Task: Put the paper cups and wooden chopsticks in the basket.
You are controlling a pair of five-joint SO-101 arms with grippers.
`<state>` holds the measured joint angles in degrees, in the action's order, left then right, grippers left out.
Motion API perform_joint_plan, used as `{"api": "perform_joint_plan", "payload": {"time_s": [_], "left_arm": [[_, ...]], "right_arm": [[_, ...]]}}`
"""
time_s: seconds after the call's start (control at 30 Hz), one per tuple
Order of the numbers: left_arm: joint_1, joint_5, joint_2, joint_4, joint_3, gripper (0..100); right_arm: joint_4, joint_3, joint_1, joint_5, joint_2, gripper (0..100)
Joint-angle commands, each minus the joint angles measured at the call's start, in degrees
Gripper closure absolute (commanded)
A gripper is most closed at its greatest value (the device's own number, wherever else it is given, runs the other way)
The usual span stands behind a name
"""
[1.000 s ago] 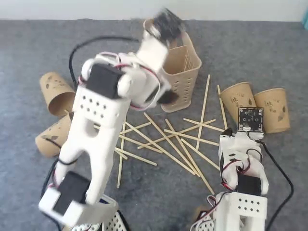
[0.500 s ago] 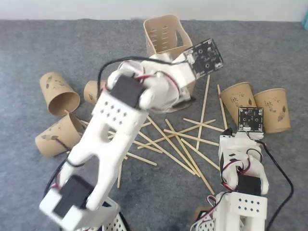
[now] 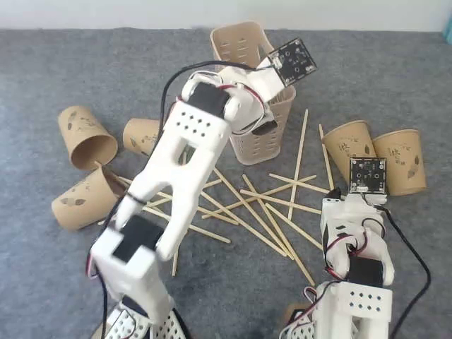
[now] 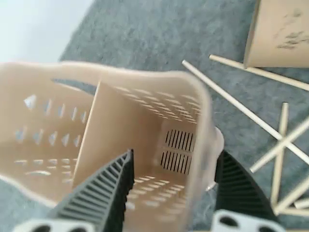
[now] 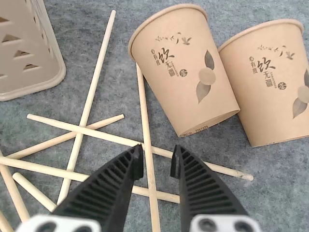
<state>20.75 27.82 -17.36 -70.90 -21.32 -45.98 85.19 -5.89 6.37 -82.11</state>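
The tan slotted basket (image 3: 240, 49) stands at the back centre of the grey mat. My left gripper (image 3: 263, 124) is at its rim, open, with one jaw inside the basket (image 4: 145, 101) and one outside its wall (image 4: 205, 140), holding nothing. Three paper cups lie at the left (image 3: 86, 135) (image 3: 141, 134) (image 3: 81, 199), and two lie at the right (image 3: 349, 145) (image 3: 401, 159). Wooden chopsticks (image 3: 247, 205) are scattered between them. My right gripper (image 5: 157, 151) hangs slightly open over a chopstick (image 5: 145, 121), close to the two right cups (image 5: 186, 72) (image 5: 270, 82).
The right arm (image 3: 353, 240) stays folded at the front right. The left arm's white links (image 3: 176, 176) cross over the chopstick pile. A basket corner (image 5: 24, 53) lies near the right gripper. Bare mat lies at the back left and back right.
The left arm swung across the basket and straightened, bringing its gripper down onto the basket's rim. A cup behind it came into sight. The right arm has not moved.
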Motion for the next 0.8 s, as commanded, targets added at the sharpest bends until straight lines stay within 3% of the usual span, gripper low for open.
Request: {"api": "perform_joint_plan", "payload": {"time_s": [0.0, 0.13, 0.4, 0.77], "left_arm": [[-0.3, -7.4, -2.1, -0.4, -7.6, 82], [1.7, -19.0, -5.2, -2.9, -14.4, 98], [1.7, -40.4, -10.0, -11.1, -29.8, 99], [1.9, -54.5, -19.8, -20.0, -47.4, 99]], "right_arm": [[-0.1, -0.5, 0.0, 0.6, -1.5, 88.7], [-0.1, -0.5, 0.0, 0.6, -1.5, 88.7], [-0.1, -0.5, 0.0, 0.6, -1.5, 88.7], [-0.1, -0.5, 0.0, 0.6, -1.5, 88.7]]}}
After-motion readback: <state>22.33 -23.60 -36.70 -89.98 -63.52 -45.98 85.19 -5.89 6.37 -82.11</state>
